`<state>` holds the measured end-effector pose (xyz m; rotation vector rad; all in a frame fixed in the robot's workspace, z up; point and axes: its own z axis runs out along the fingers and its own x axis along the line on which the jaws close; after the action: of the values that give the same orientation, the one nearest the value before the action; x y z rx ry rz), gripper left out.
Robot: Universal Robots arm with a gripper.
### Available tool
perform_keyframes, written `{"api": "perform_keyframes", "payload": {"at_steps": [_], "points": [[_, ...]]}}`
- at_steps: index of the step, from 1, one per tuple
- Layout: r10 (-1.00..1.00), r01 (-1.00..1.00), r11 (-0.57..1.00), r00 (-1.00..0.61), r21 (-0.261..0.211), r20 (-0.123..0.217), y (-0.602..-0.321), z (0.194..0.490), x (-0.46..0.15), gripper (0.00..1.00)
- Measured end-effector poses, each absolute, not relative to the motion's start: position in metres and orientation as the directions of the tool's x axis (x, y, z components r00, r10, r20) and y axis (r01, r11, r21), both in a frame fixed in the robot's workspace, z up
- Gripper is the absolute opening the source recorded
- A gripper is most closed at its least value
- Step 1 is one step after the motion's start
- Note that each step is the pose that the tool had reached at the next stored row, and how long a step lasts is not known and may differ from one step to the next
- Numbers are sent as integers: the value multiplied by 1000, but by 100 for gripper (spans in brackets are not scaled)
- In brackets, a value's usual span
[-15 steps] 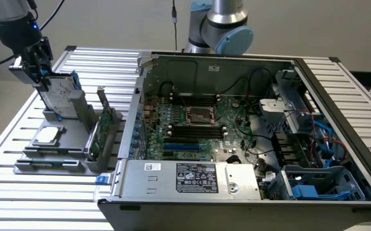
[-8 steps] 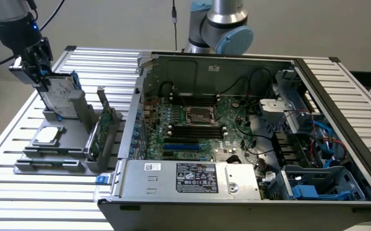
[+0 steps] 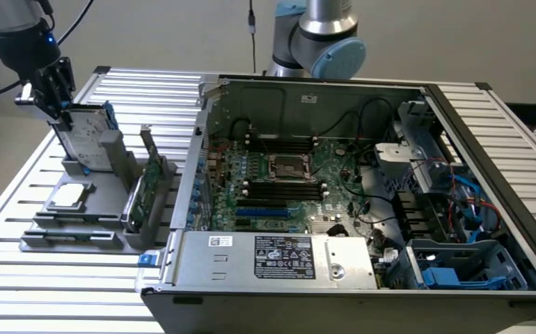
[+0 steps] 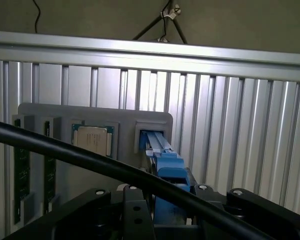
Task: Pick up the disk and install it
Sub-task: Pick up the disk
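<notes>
The disk [image 3: 90, 136] stands upright on its edge in a slot of the grey holder [image 3: 73, 233] at the exterior view's left. It is silver-grey with a white label and blue carrier rails. My gripper [image 3: 61, 113] is down over the disk's top edge, straddling it. In the wrist view the disk's blue rail [image 4: 162, 150] runs from the holder slot into my gripper [image 4: 167, 212]. A black cable crosses in front there. The disk still sits in its slot.
The holder also carries a square silver chip [image 3: 71, 196] and an upright green circuit card [image 3: 147, 186]. An open computer case [image 3: 203, 139] lies to the exterior view's right, with a blue-lined drive bay [image 3: 463, 273] at its near right corner. Everything rests on a slatted metal table [image 3: 26, 292].
</notes>
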<state>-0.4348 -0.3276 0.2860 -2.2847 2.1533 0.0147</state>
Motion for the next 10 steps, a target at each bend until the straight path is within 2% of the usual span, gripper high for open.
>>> {"api": "perform_keyframes", "payload": {"at_steps": [10], "points": [[-998, -998, -58, 58, 5, -8, -332, 286, -435, 39]]}}
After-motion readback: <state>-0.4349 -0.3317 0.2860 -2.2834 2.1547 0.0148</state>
